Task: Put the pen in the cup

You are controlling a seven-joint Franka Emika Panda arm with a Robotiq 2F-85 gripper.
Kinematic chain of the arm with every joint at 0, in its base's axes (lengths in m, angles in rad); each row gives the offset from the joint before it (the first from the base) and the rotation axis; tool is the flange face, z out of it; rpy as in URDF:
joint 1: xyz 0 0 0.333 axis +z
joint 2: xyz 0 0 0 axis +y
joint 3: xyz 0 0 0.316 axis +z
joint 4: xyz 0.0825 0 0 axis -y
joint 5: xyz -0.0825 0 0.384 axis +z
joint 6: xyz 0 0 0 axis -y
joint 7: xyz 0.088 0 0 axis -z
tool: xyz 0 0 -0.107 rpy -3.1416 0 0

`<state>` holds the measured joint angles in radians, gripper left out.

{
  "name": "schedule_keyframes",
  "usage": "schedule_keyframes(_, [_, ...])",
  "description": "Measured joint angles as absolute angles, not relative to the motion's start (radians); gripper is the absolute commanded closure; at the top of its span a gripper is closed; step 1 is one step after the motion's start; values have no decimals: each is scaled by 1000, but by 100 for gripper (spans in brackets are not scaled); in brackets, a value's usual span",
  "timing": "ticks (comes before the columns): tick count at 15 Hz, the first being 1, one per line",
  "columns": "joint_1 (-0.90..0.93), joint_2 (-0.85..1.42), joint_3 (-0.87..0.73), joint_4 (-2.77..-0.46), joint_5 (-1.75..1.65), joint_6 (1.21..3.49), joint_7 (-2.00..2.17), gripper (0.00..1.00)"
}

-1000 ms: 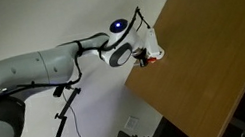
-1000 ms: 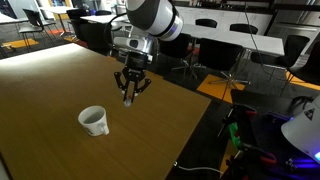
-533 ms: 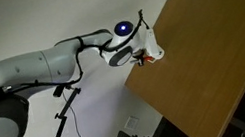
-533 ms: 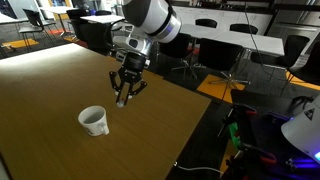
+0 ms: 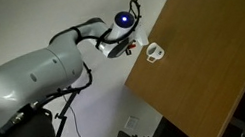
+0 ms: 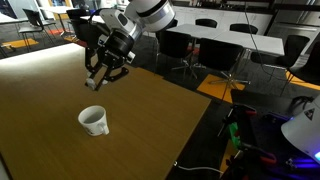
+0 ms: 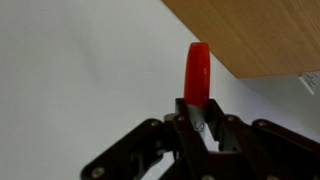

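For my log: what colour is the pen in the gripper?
The pen is red-orange, clearest in wrist view.

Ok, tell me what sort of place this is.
Probably an office or lab meeting room: black chairs around long white tables fill the background, with a big wooden table in front.
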<state>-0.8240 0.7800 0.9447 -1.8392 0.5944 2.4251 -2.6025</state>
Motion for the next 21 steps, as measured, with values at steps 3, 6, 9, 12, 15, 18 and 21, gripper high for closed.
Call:
schedule_keyframes(3, [-861, 854, 961, -1841, 583, 2425, -2603, 94])
schedule_keyframes(6, [-858, 889, 944, -1843, 583, 2425, -2603, 94])
schedule_keyframes(9, [-858, 914, 943, -1842, 583, 2426, -2603, 94])
schedule_keyframes(12, [-856, 934, 938, -1838, 593, 2426, -2603, 94])
schedule_keyframes(15, [-822, 938, 895, -1819, 632, 2426, -2603, 94])
schedule_keyframes(18, [-773, 953, 853, -1774, 658, 2426, -2603, 94])
schedule_keyframes(21, [-747, 998, 852, -1716, 658, 2428, -2603, 94])
